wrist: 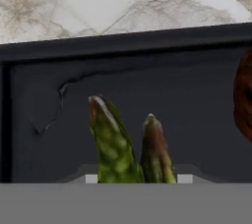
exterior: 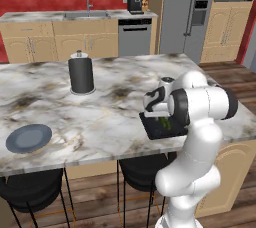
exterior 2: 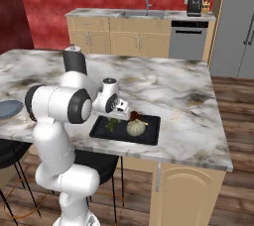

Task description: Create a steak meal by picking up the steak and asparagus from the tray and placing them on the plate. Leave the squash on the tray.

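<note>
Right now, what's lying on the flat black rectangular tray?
On the flat black rectangular tray lie a pale cream squash, a reddish-brown steak and a green asparagus stalk. The robot's hand covers part of the stalk.

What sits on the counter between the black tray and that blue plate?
Nothing: in the left base view, bare marble counter runs between the tray and the plate.

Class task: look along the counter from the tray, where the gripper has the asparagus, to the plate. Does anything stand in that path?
Nothing visible does. The gripper is shut on the asparagus over the tray. Bare marble lies between there and the plate. The black canister stands farther back, off that line.
</note>
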